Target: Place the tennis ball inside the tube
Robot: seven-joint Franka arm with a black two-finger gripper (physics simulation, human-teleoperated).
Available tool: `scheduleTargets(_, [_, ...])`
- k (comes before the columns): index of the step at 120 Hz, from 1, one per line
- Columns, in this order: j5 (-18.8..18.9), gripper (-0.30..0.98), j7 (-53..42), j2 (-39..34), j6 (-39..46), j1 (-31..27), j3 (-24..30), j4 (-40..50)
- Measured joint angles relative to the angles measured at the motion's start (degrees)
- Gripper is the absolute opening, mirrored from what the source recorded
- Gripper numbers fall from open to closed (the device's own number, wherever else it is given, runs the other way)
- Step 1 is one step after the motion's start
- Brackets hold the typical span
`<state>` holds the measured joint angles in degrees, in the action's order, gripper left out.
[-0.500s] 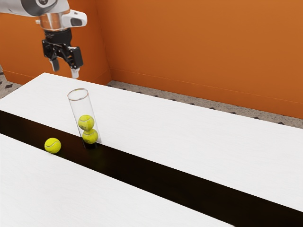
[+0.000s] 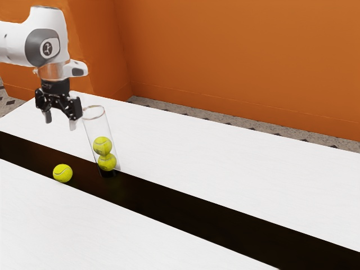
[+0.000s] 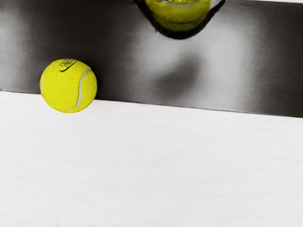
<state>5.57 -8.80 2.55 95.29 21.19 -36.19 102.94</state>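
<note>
While the gripper [image 2: 60,122] hangs wide open, empty, upper left of the exterior view, the loose ball [image 2: 62,173] sits lower left; best centre over it, clear of the tube [image 2: 98,125]; descend straight.

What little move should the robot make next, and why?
I'd probably ease the open hand over the loose tennis ball before lowering: that ball lies on the table outside the tube, and the hand is empty above the table.
</note>
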Motion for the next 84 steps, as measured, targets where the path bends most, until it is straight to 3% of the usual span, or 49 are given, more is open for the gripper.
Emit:
scheduleTargets(18, [-0.4, 0.69, -0.3, 0.2, 5.9, -4.4, -2.9, 4.6])
scheduleTargets(50, [-1.8, 0.69, -2.3, 2.0, 16.0, -4.4, -6.6, 10.7])
scheduleTargets(68, [-7.8, 0.69, -5.4, 8.1, 22.9, -8.9, -6.6, 12.7])
scheduleTargets(84, [-12.8, 0.69, -8.5, 13.7, 27.3, -11.2, -3.0, 12.3])
